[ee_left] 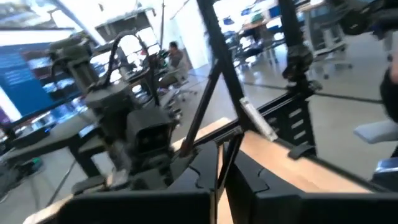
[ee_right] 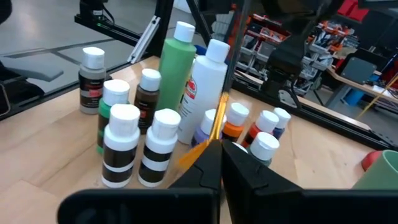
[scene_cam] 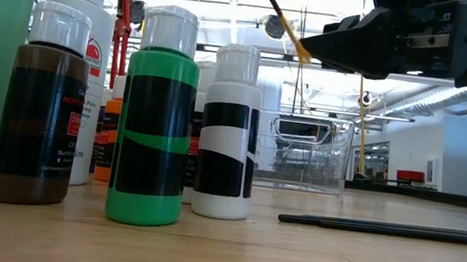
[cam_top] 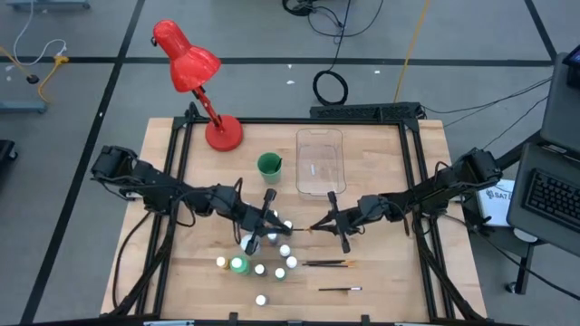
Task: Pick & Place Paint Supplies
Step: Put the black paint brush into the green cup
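Wood table [cam_top: 181, 272] held a red lamp [cam_top: 195, 77]. Left gripper [cam_top: 268, 217] clamped shut on a brush [ee_left: 214, 87] above the paint bottles [cam_top: 258, 258]; right gripper [cam_top: 328, 220] pinched the same brush [ee_right: 217, 118]; spare brushes [cam_top: 326, 263] lay near.

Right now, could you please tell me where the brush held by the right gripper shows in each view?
High view: the brush lies just below centre, at the right gripper, right of the bottles.
Low view: the brush slants across the top centre, above the bottles.
Left wrist view: I cannot pick it out.
Right wrist view: the brush is at centre, between the fingers, in front of the bottles.
Shared landmark: the bottles.
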